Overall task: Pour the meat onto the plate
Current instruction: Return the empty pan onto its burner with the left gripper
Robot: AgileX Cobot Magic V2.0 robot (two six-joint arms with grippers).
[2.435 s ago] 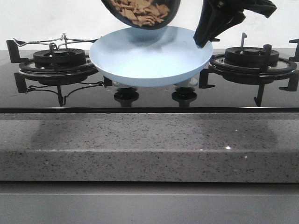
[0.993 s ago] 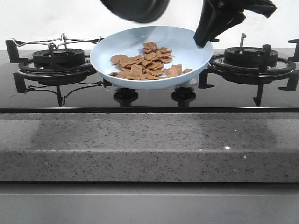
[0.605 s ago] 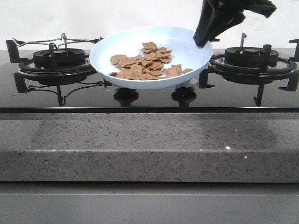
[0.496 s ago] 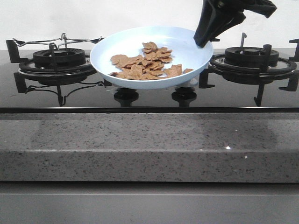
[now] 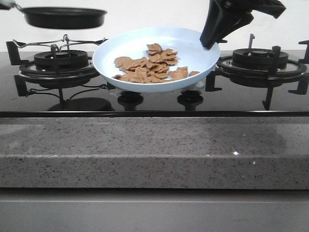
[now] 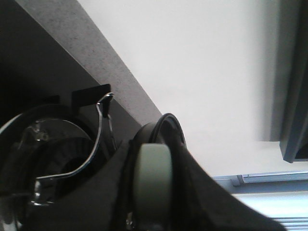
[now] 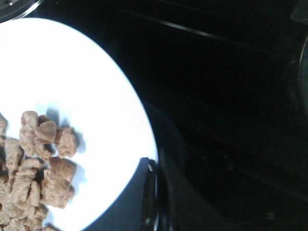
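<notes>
I saw the stove [image 5: 154, 99] with its left burner [image 5: 60, 65] under the black frying pan [image 5: 63, 17] that my left gripper [image 6: 151, 192] clamped by the handle, while my right gripper [image 5: 212, 41] pinched the plate [image 5: 120, 46] rim mid-stove, the meat [image 5: 149, 67] heaped in it

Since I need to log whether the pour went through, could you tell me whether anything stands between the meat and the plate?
Nothing visible does. The meat already lies in the plate, which the right gripper holds by its rim. The black frying pan hangs apart, above the left burner.
</notes>
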